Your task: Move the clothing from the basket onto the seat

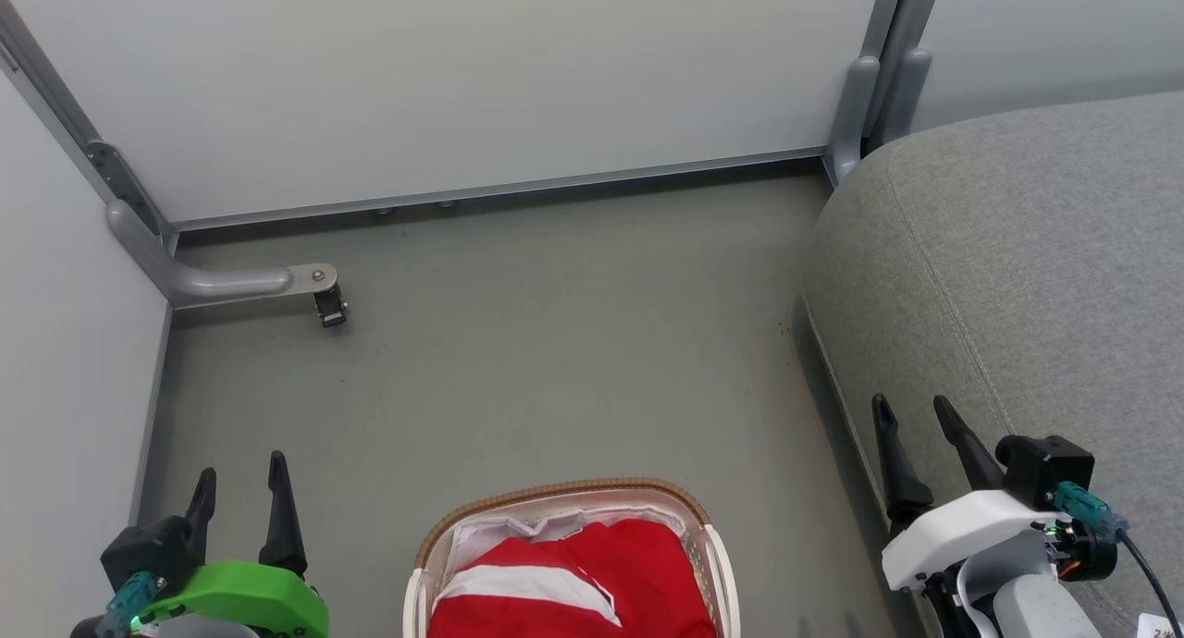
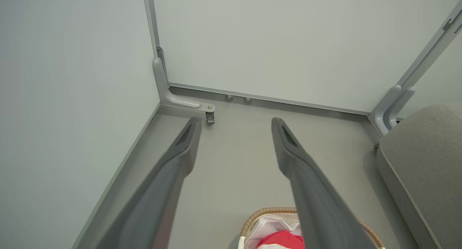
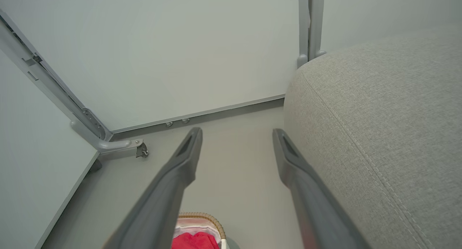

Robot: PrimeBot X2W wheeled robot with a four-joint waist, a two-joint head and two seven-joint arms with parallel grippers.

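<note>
Head view | basket (image 1: 564, 486): clothing (image 1: 601, 564), maybe shorts | left fingers (image 1: 280, 518), right fingers (image 1: 893, 472): spread

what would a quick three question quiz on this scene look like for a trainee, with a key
1. True or false: the clothing lies in the basket.
2. In the head view, the seat stands on which side of the basket? A) left B) right C) beneath it
3. How do the left gripper and the right gripper stand, and does either hold anything?
Key: 1 true. 2 B. 3 both open, both empty.
</note>
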